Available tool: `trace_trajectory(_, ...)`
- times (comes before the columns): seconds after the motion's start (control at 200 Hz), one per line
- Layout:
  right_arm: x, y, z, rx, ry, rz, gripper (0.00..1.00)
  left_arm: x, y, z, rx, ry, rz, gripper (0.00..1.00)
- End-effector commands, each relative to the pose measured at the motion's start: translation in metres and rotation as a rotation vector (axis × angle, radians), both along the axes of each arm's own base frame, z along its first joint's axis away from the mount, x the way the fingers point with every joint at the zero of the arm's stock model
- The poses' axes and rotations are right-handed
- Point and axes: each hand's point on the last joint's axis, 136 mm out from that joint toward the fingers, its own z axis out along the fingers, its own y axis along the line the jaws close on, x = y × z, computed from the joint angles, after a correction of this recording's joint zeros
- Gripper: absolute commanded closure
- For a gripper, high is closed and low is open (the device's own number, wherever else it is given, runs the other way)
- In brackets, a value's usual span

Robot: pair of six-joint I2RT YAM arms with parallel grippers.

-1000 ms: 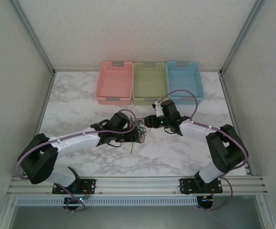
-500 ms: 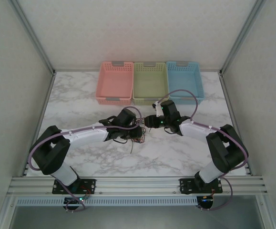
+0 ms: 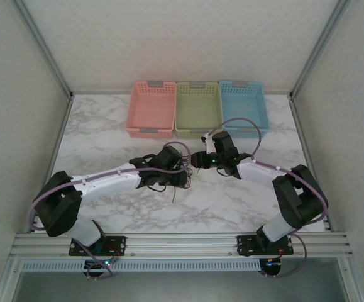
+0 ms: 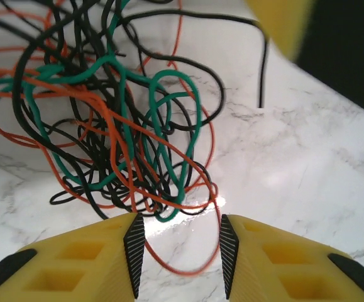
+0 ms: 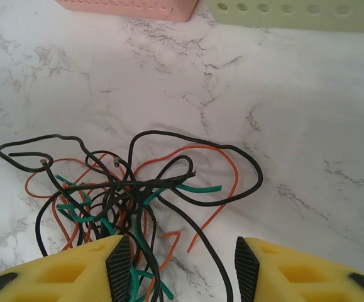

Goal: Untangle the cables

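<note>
While the cables point(image 5: 128, 189) lie knotted, three baskets point(image 3: 197, 131) line the table point(image 3: 106, 126) at its far edge.

1. A marble desk point(image 3: 106, 126) carries three baskets in a row at its far edge: a pink basket point(image 3: 150, 132), a green basket point(image 3: 197, 133) and a blue basket point(image 3: 243, 84).
2. Both arms reach inward, and the left end effector point(image 3: 176, 171) and right end effector point(image 3: 195, 161) are close together near the desk's middle.
3. The cables point(image 3: 185, 181) form a small dark tangle at the left end effector, with one strand trailing toward the near edge.
</note>
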Motion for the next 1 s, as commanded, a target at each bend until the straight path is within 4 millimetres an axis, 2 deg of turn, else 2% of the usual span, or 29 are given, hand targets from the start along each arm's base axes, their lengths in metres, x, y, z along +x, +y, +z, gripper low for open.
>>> trace_trajectory(0.0, -0.001, -0.001, 0.006, -0.003, -0.022, -0.003, 0.50, -0.003, 0.011, 0.027, 0.171, -0.130, -0.160, 0.60)
trace_trajectory(0.165, -0.002, 0.000, 0.002, -0.003, -0.013, 0.001, 0.50, -0.018, -0.008, 0.029, 0.282, -0.155, -0.386, 0.58)
trace_trajectory(0.36, 0.000, -0.002, 0.002, -0.017, -0.020, -0.009, 0.50, -0.011, -0.011, 0.024, 0.373, -0.197, -0.471, 0.59)
trace_trajectory(0.435, 0.004, -0.012, 0.006, -0.056, -0.046, -0.049, 0.55, -0.013, -0.018, 0.021, 0.360, -0.204, -0.530, 0.58)
trace_trajectory(0.556, 0.011, -0.039, 0.017, -0.086, -0.105, -0.150, 0.53, -0.009, -0.023, 0.013, 0.348, -0.206, -0.564, 0.56)
trace_trajectory(0.641, 0.015, -0.052, 0.015, -0.069, -0.088, -0.209, 0.52, -0.008, -0.024, 0.005, 0.374, -0.193, -0.596, 0.55)
trace_trajectory(0.841, 0.019, -0.063, 0.016, -0.075, -0.084, -0.259, 0.52, 0.001, -0.018, -0.014, 0.471, -0.168, -0.624, 0.54)
trace_trajectory(0.996, 0.019, -0.064, 0.014, -0.079, -0.076, -0.260, 0.51, 0.009, -0.015, -0.017, 0.494, -0.175, -0.606, 0.55)
